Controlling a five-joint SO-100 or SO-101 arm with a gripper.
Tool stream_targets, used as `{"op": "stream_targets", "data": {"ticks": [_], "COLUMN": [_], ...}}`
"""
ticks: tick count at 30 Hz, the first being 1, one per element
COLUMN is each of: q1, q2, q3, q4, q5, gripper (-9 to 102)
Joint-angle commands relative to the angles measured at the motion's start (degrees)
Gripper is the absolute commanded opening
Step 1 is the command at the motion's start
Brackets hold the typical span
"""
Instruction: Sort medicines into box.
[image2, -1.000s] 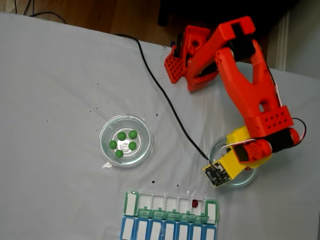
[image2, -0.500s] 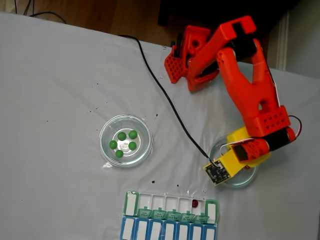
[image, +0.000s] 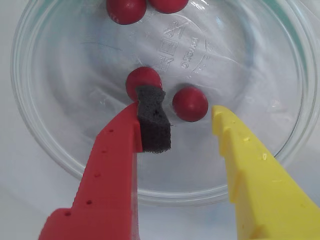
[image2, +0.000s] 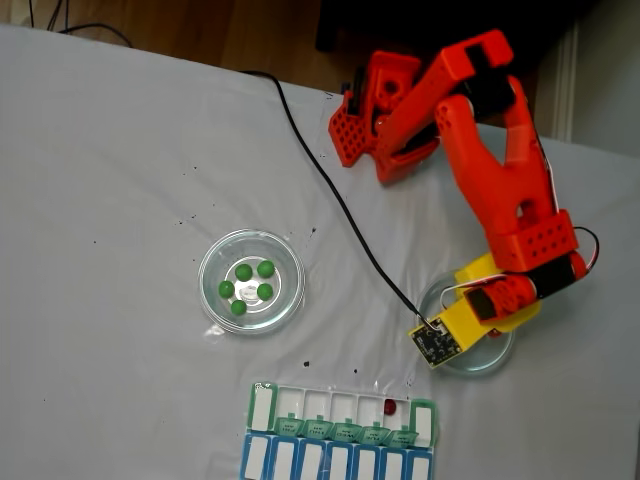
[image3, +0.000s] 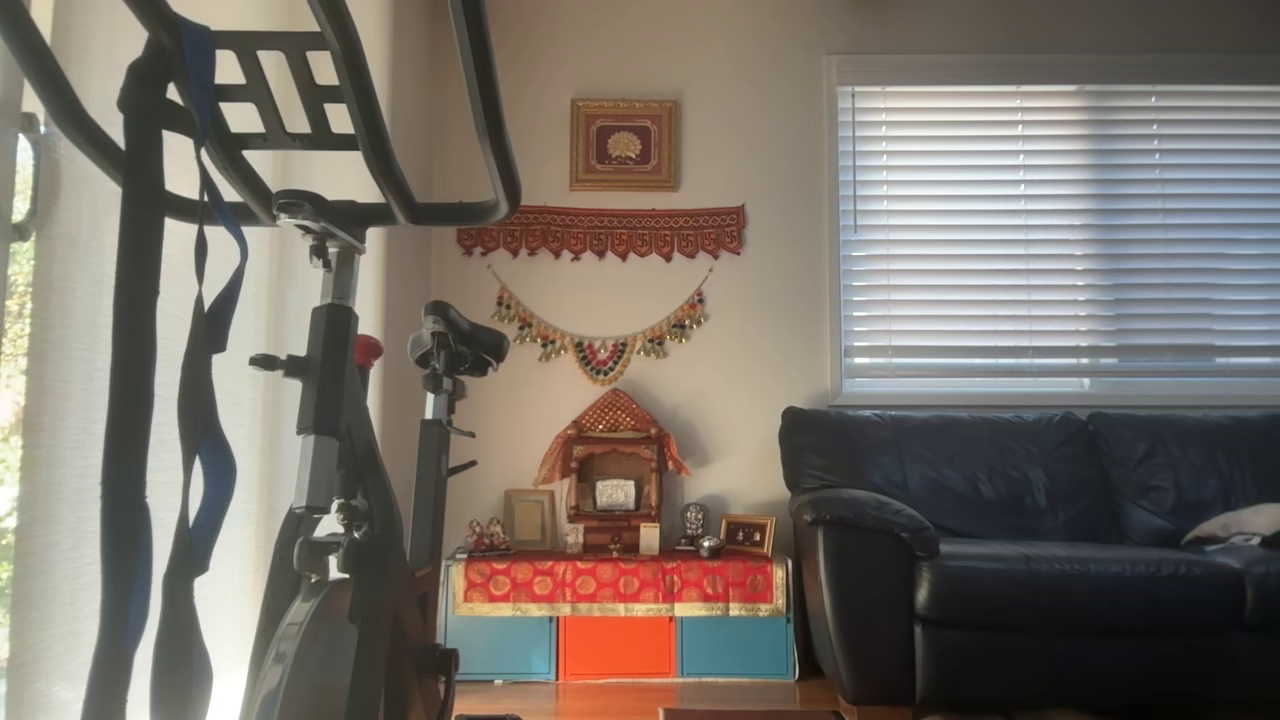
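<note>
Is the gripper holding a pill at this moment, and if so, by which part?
Nothing is held. The gripper is open inside the clear dish, with one dark red pill lying loose between its fingers, not yet pinched.

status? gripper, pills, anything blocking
Gripper open, down in clear dish, straddling one red pill. Second red pill behind foam pad. Nothing blocking.

The jaws (image: 187, 112) stand apart inside a clear round dish (image: 45, 145), the red one with a black foam pad (image: 152, 122), the other yellow. 1 dark red pill (image: 190, 103) lies between their tips, another (image: 142, 80) touches the pad's tip. 2 more (image: 126, 9) sit beyond the jaws, well short of the far rim.
</note>
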Motion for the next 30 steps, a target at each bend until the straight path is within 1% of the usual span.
{"op": "stream_targets", "data": {"ticks": [1,16,22,30], "q1": [-0.7,-0.4,0.3,0.9], "q2": [2.8,6.2,8.7,10.1], "q3": [-0.4,3.5,2.2,1.8], "q4": [-1.8,-7.1,-5.0,-5.1], "q5": [0.3,-0.4,-0.8,-1.2], "gripper": [17,18,19,20]}}
